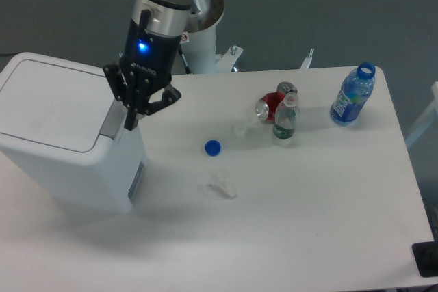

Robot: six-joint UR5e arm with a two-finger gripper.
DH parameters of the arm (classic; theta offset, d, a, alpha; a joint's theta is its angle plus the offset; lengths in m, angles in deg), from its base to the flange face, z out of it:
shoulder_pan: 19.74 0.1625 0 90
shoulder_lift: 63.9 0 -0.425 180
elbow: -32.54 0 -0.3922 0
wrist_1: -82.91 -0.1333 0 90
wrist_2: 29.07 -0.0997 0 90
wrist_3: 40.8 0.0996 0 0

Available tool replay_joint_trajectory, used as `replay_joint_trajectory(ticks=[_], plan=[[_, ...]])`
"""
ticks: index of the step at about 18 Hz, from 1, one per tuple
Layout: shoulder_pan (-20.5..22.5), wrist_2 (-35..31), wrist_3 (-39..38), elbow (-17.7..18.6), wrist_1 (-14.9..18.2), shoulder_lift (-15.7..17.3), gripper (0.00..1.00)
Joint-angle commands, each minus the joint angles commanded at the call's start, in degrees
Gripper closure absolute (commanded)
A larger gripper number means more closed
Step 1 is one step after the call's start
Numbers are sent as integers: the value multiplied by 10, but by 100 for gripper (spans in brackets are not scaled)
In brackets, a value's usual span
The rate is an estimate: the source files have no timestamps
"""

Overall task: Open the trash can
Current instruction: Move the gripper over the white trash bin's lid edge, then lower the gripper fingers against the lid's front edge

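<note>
White table (pixel 328 196) fills most of the view, evenly lit with soft shadows; dark grey floor (pixel 321 11) behind it; black object (pixel 426 259) at the table's lower right corner; pale edge (pixel 434 90) at far right

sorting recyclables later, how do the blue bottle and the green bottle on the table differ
The blue bottle is larger and has no cap on its open neck; the green bottle is smaller and wears a pale cap. The blue bottle stands alone near the table's far right edge, while the green bottle stands right beside the red soda can. Both stand upright and look like clear plastic.
</note>
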Motion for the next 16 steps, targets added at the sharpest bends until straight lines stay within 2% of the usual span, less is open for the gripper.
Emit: replay_joint_trajectory(ticks=[16], plan=[[-4,-2,0,0,-3,-11,100]])
